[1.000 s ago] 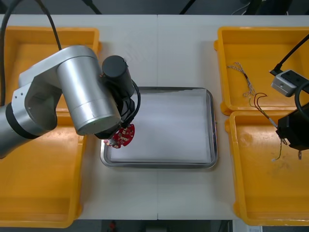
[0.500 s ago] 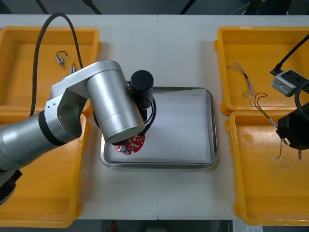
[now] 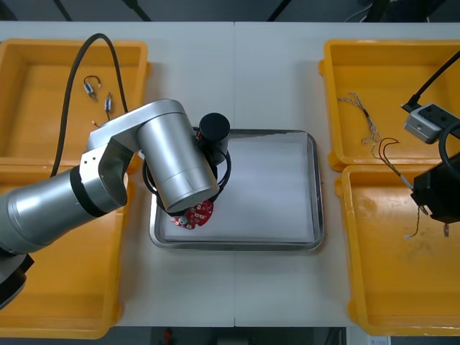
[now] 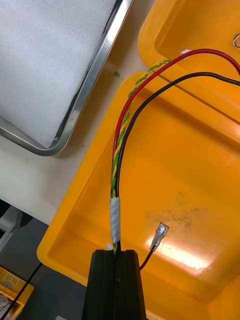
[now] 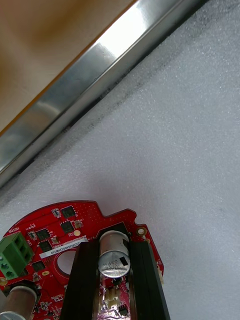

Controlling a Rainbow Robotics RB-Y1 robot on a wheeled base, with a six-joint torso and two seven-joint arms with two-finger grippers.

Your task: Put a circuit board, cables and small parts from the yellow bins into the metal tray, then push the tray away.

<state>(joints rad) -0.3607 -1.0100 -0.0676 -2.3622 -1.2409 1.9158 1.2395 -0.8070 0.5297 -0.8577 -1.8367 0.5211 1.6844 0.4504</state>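
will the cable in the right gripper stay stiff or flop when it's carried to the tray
Probably floppy: the cable leaves the right gripper in long loose curves over the yellow bin. Likely light, since a pinch at its taped end holds it. Its loose terminal could snag the metal tray rim. The left gripper holds the circuit board.

The metal tray (image 3: pixel 314 194) is open to the right of the circuit board (image 3: pixel 195 214). The left arm (image 3: pixel 172 162) covers its left rim. The right hand (image 4: pixel 116 252), with cables (image 4: pixel 122 130), hangs over a yellow bin (image 4: pixel 200 150).
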